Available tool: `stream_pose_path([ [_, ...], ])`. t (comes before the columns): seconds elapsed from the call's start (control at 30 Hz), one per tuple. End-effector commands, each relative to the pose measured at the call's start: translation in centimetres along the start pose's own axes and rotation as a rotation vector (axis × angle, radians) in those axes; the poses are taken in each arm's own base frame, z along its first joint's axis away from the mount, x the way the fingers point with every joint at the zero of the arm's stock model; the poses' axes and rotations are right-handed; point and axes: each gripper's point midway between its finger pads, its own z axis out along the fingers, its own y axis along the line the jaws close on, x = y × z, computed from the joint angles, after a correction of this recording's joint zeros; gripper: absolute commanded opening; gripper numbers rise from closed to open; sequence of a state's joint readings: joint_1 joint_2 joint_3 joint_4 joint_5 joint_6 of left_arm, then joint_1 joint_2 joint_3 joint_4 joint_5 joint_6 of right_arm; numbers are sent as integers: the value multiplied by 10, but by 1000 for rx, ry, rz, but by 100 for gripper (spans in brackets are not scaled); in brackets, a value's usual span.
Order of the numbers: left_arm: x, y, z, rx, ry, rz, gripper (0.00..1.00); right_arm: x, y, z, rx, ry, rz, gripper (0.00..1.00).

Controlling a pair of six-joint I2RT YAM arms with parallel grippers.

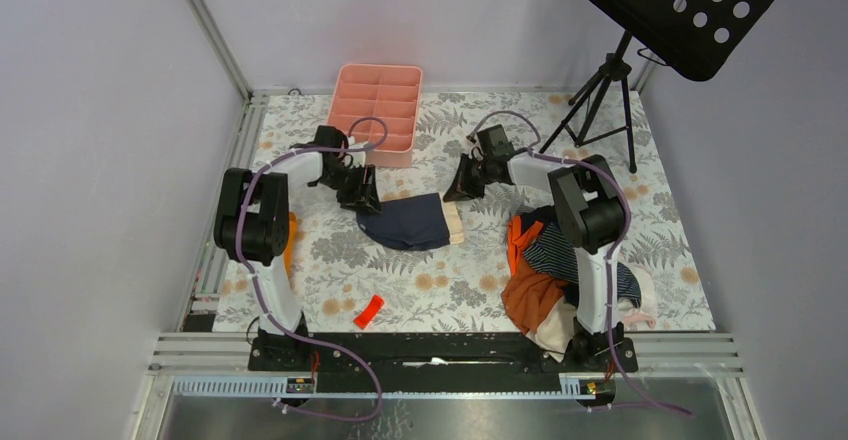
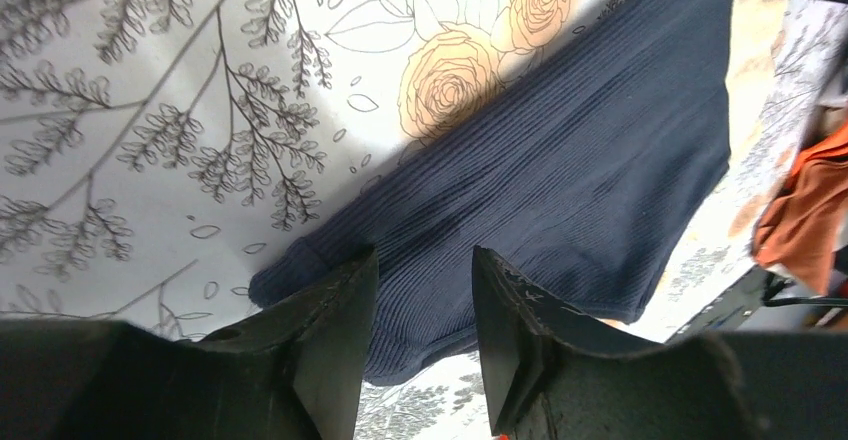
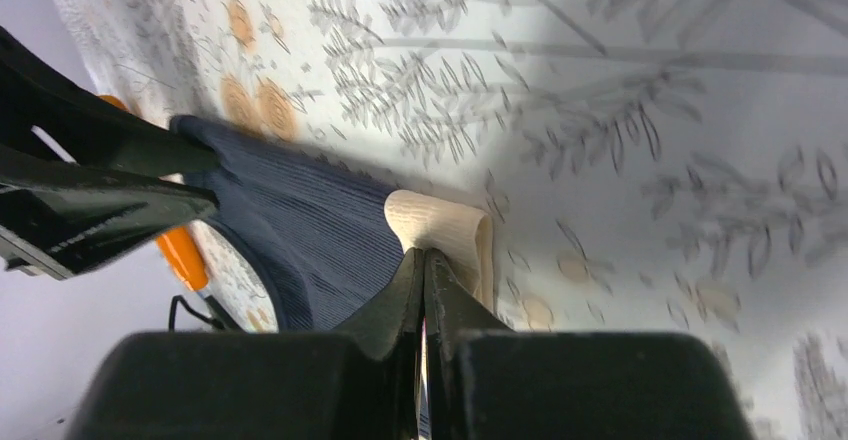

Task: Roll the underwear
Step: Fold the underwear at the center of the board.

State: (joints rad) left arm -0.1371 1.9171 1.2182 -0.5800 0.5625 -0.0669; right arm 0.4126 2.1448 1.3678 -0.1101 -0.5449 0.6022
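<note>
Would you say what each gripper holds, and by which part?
The right gripper seems to pinch the navy underwear by its waistband; the left gripper holds nothing.

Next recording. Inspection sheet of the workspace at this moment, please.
Surface: floral tablecloth, lying flat.
Job's things: navy underwear spread mid-table, tan waistband toward the right arm; striped underwear in the clothes pile.
Clutter: pink divided tray at the back; small orange object near the front.
Grippers: left gripper open, fingers astride the navy cloth's edge; right gripper shut on the waistband.
Cables: purple cables run along both arms.
Surroundings: music stand back right; plain walls.
</note>
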Motion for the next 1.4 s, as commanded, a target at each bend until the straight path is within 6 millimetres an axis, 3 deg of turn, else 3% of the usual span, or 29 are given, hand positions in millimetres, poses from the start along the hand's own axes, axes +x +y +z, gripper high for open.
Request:
stream_pose_path([
  [0.0,-5,52,3,-201,29,153,47,38,-63,-19,289,1,68,0],
  [0.1,-8,46,5,-169,26,189,48,51,-61,-30,282,5,78,0],
  [0.2,-16,23,1,-68,-11,224,53,48,-41,-33,217,-16,44,0],
  [0.33,-40,-27,-29,53,-131,315,58,13,7,-52,102,-107,-86,3],
  [0.47,-51,-66,-73,90,-268,442,65,-7,63,-104,-11,-180,-323,5],
  [0.57,-47,-84,-105,74,-387,578,69,8,93,-147,-115,-207,-608,13],
  [0.67,-30,-96,-131,34,-503,746,71,34,98,-180,-151,-294,-934,28],
  [0.73,-18,-103,-144,2,-583,848,73,51,88,-188,-119,-359,-1157,47],
  [0.77,-10,-104,-148,-6,-611,875,75,57,82,-189,-102,-390,-1236,55],
  [0.83,8,-106,-151,1,-622,905,76,71,72,-186,-108,-393,-1350,59],
  [1.0,45,-89,-138,-24,-506,944,73,109,52,-159,-226,-182,-1511,41],
  [1.07,59,-87,-137,-32,-457,1027,71,118,42,-150,-238,-145,-1595,39],
  [1.23,78,-80,-126,-62,-444,1180,70,136,19,-118,-238,-134,-1774,42],
  [1.37,73,-81,-123,-55,-472,1123,67,139,19,-91,-205,-19,-1819,44],
])
